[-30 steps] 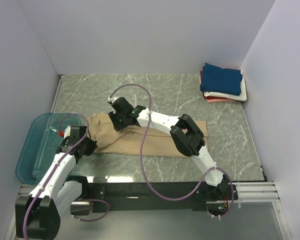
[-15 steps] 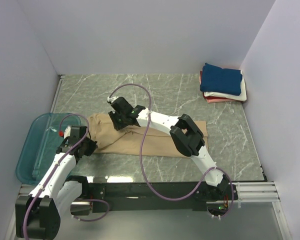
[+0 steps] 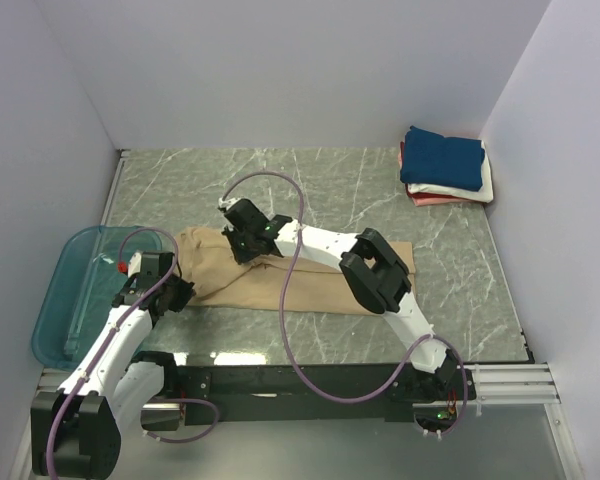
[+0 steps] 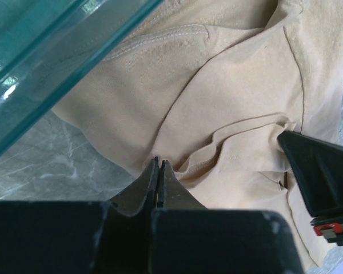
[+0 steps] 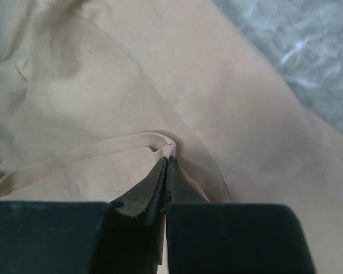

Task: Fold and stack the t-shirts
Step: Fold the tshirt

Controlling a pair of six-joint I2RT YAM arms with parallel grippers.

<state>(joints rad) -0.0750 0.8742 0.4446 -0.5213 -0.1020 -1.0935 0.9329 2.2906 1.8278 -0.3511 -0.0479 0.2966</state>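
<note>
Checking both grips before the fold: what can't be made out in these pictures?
Right wrist view: how much of the tan cloth t-shirt the shut right gripper pinches; its own fingers cover that.
Left wrist view: the same for the shut left gripper.
Top view: the tan shirt's middle, behind the right arm.
Top view: how many folded shirts lie under the folded navy blue t-shirt; only edges show.

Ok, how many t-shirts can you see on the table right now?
4. The tan t-shirt lies spread out in the middle; the navy t-shirt, white t-shirt and red t-shirt sit folded, stacked top to bottom, in the far right corner. Others may be hidden between them.
</note>
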